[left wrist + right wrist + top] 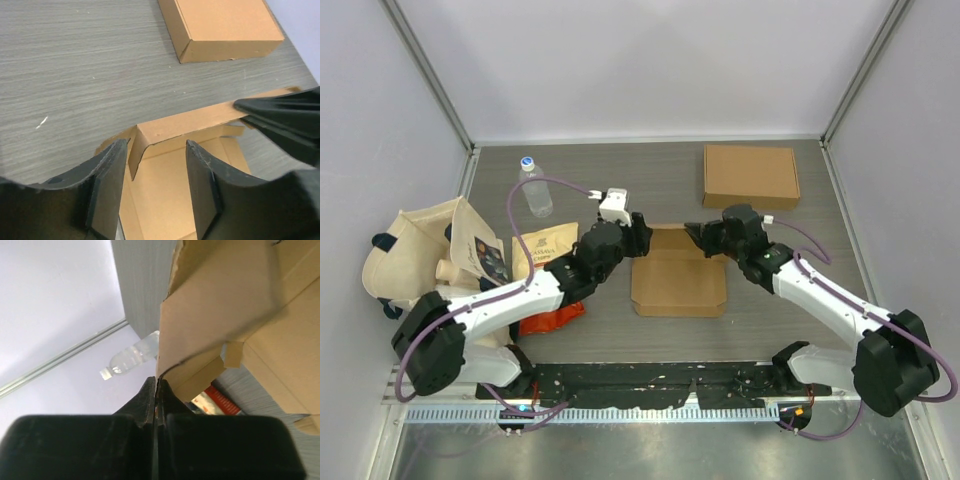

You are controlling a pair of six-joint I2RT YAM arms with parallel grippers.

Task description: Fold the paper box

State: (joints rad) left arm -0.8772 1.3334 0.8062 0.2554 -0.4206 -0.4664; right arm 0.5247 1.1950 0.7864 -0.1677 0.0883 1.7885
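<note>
Nearest you, the paper box [678, 275] lies at the middle of the table [620, 340], between the two arms. It is plain brown cardboard. Its base panel lies flat and open, with clipped corners on the near edge. Only the far wall is raised, as a narrow strip along the 12 o'clock edge. In the left wrist view that strip [190, 122] stands up from the base, and a short end tab is bent inward at its left corner.

Your left gripper [638, 235] is at the box's 11 o'clock corner. Its fingers [112, 170] are spread wide, one on each side of that corner tab, and hold nothing.

Your right gripper [698, 237] is at the 1 o'clock corner. In its wrist view the jaws are pressed together on the thin edge of a cardboard flap [215, 315], so it has the box pinched.

At 9 o'clock on the table a cream tote bag [415, 250] lies slumped, with a kraft pouch [545, 250] and a red packet [552, 317] beside the left arm.

Farther back, a clear water bottle [534, 187] stands at 11 o'clock, and a closed cardboard box [750, 175] sits at 1 o'clock, well apart from the open one.
</note>
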